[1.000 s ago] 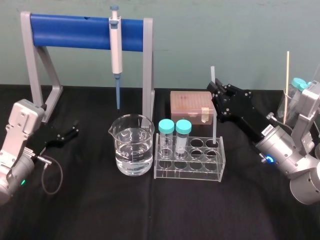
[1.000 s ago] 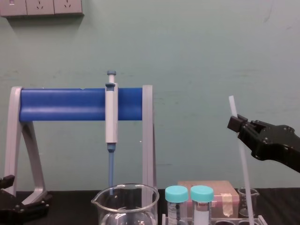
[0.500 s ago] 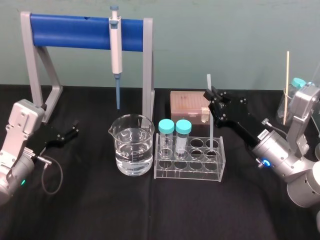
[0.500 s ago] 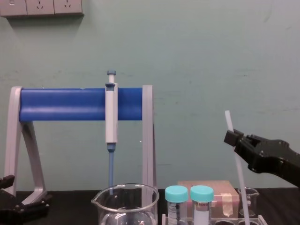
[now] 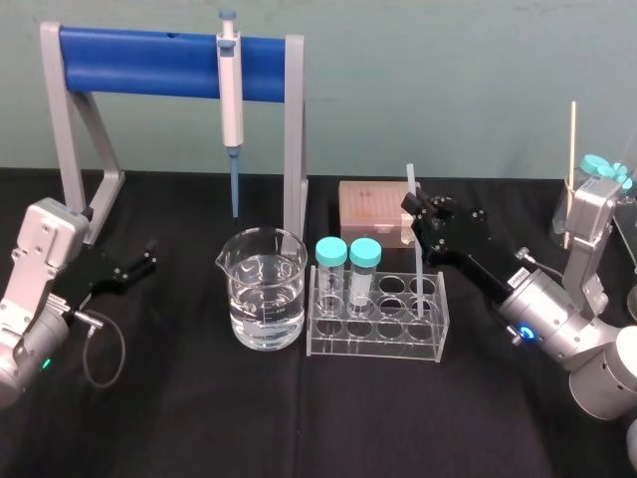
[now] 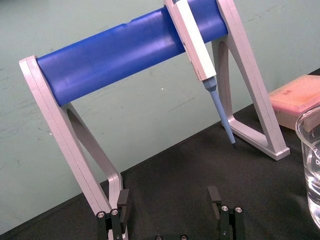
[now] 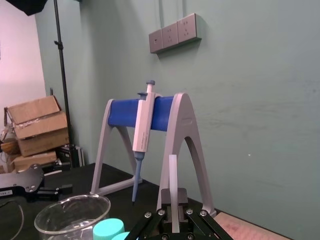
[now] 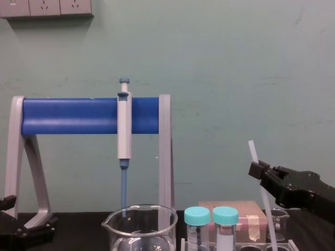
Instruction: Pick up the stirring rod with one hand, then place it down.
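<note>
On a black-draped bench (image 5: 299,418) backed by a grey stand with a blue crossbar (image 5: 149,62), the robot's right gripper (image 5: 412,209) appears to be well into the set-down half of its job. Its fingers are clamped on the upper part of the stirring rod (image 5: 419,267). The left gripper (image 5: 139,267) lies idle on the cloth near the stand's left foot, and its wrist camera shows the fingers (image 6: 214,197) spread apart with nothing between them. A glass beaker of clear liquid (image 5: 264,299) stands in front of the stand, just beside a clear plastic tube rack (image 5: 378,339) that carries two teal-capped tubes (image 5: 348,264). A pink box (image 5: 370,199) sits behind the rack, and a white-and-blue pipette (image 5: 230,95) hangs from the crossbar. The rod stands nearly upright and leans slightly, with its lower end down in a hole at the right end of the rack. Whether it has reached the bottom cannot be told. The next move likely calls for easing the rod down until the rack bears it. The fingers would then open and draw away to the right without nudging the light rack or tipping the rod.
</note>
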Motion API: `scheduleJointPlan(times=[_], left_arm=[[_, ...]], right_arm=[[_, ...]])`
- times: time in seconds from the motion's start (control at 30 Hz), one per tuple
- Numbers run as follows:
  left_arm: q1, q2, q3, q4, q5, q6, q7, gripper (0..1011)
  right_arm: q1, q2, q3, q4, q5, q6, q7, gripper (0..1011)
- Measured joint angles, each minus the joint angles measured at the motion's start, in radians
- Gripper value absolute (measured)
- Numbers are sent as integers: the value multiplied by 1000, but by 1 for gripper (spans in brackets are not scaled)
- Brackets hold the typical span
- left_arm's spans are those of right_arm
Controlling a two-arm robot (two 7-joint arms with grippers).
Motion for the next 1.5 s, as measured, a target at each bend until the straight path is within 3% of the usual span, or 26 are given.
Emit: scheduleJointPlan(times=[0.43,1.33,1.5], left_arm=[[0,0,0,0,0,0,0,1001],[0,0,0,0,0,0,0,1000],[0,0,0,0,0,0,0,1000]], right_arm=[[9,0,-7,18,-7,25,-4,69],[6,0,-6,16,-8,19,-5,69],[6,0,-6,16,-8,18,-5,149]])
